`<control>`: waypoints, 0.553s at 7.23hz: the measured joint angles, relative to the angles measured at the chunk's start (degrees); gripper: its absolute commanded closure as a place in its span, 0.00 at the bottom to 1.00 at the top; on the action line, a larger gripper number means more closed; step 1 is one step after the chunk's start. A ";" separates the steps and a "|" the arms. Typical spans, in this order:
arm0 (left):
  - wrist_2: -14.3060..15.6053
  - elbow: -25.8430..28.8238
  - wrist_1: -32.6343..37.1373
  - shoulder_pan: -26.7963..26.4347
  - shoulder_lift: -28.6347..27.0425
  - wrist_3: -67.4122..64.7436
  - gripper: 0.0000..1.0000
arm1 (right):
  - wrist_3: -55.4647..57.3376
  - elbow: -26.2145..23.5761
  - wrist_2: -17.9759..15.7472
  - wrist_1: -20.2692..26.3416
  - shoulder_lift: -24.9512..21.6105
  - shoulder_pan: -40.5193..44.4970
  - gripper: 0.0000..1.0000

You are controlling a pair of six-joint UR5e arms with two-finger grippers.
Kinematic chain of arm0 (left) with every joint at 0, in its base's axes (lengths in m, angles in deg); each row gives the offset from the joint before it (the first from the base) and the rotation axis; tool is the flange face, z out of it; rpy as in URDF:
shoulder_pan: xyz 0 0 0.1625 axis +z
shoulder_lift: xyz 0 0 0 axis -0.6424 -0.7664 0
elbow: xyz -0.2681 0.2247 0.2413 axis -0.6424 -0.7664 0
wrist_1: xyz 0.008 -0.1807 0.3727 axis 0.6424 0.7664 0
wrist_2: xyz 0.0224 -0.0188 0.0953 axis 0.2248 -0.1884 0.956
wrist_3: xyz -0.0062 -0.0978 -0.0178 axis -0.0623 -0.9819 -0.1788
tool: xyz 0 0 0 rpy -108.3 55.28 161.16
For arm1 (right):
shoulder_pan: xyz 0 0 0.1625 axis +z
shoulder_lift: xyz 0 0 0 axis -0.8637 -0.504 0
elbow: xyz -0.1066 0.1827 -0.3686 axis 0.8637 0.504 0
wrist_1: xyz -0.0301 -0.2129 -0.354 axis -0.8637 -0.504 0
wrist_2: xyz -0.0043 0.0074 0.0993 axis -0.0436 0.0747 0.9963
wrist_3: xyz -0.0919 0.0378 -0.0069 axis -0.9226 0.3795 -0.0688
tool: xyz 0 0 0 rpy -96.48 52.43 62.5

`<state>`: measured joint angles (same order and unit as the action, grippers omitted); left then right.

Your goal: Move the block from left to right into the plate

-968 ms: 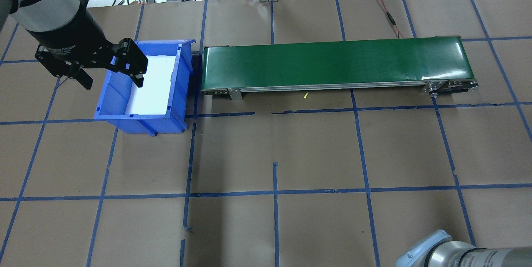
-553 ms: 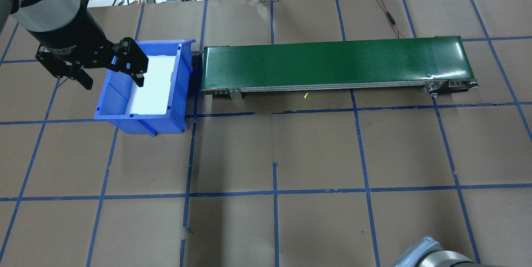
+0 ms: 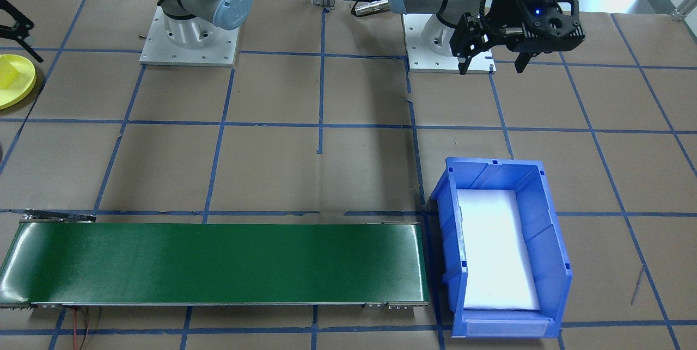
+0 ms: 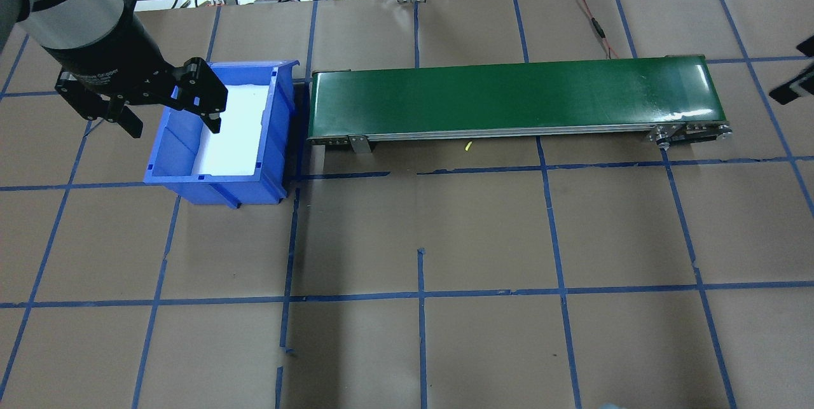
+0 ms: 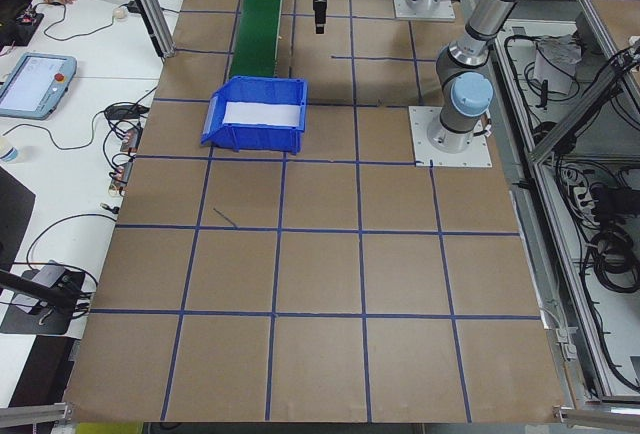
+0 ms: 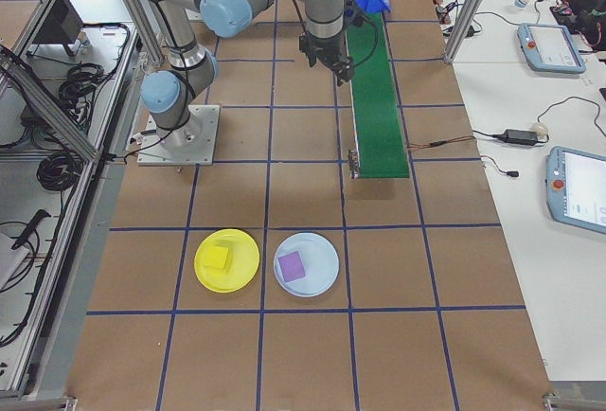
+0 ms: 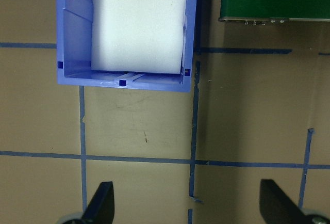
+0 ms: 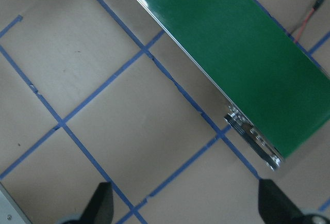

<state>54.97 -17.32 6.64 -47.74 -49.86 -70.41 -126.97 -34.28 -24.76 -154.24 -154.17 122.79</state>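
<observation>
The left gripper [image 4: 170, 117] hangs above the bare paper in front of the blue bin [image 4: 273, 161], its fingers [image 7: 100, 203] spread wide with nothing between them; the wrist camera looks straight down past them onto brown paper and blue tape lines, with the bin's near wall just beyond. The bin holds only a white foam pad [image 3: 498, 249] and sits just off the left end of the green conveyor belt [image 4: 515, 97], which runs across the far part of the worktop [image 4: 420, 345]. The right gripper [image 6: 336, 65] hovers beside the right-hand stretch of that belt, and its wrist view shows both fingers [image 8: 100, 203] set wide apart and empty, the belt's roller end below them. Well past the belt's right end, two round plates lie side by side on the paper: the yellow plate [image 6: 241, 274] with a yellow block [image 6: 218, 258] resting inside it, and next to it a pale blue plate [image 6: 322, 274] carrying a purple block [image 6: 291, 265]. From across the table only a slice of the yellow plate shows at the edge, the block sitting on it.
</observation>
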 measured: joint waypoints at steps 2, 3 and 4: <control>0.02 0.00 -0.49 0.00 -0.03 0.20 0.00 | 14.26 0.03 -0.40 -0.04 -0.02 8.89 0.00; 0.06 0.00 -0.91 0.00 -0.06 0.29 0.00 | 23.58 0.01 -0.48 -0.09 -0.10 12.28 0.00; 0.06 0.00 -1.14 0.01 -0.07 0.35 0.00 | 33.90 -0.02 -0.69 -0.16 -0.38 15.22 0.00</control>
<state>55.03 -17.32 5.50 -47.73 -49.93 -70.06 -93.08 -34.30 -25.45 -154.40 -154.54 138.01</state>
